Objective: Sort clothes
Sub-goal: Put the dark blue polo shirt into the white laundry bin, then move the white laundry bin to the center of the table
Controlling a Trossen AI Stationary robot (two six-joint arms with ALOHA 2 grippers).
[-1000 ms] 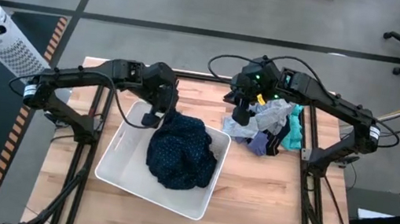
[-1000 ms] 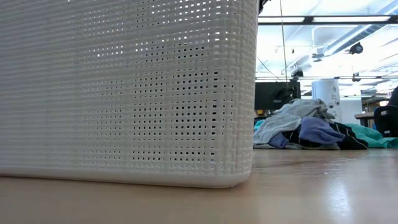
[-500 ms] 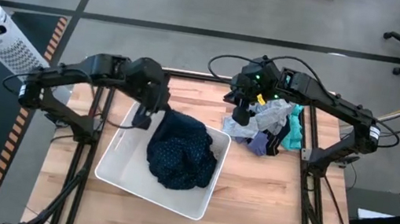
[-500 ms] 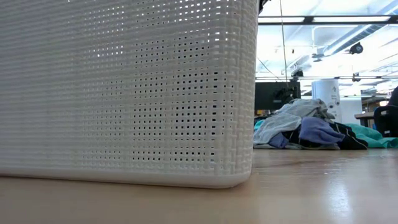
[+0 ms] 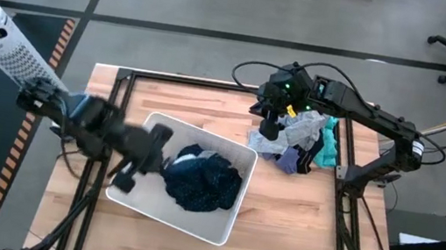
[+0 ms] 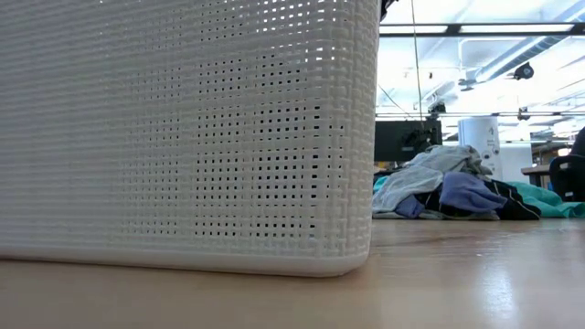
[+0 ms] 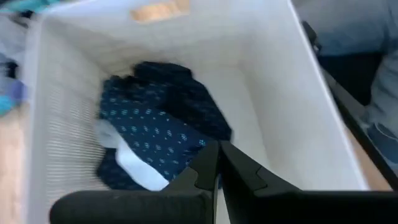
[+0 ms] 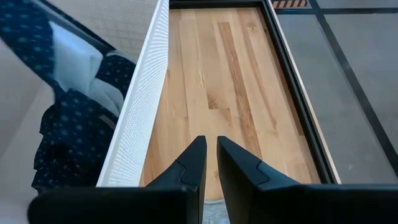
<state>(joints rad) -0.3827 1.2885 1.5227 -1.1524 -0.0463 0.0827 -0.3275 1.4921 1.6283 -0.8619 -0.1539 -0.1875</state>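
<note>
Navy dotted garment now lies partly lifted in white bin; your left gripper, fingers clenched on garment's edge, has swung off toward bin's near-left edge. Right gripper, pinched nearly closed, waits over remaining pile; grasp unconfirmed.

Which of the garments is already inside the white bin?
The dark navy dotted garment; the others lie in a pile on the table beside it.

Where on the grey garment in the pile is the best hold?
Probably the raised crumpled fold of the grey garment at the pile's top, coming straight down from above: it lies uppermost over the lavender piece, so pinching that ridge should lift it free.
</note>
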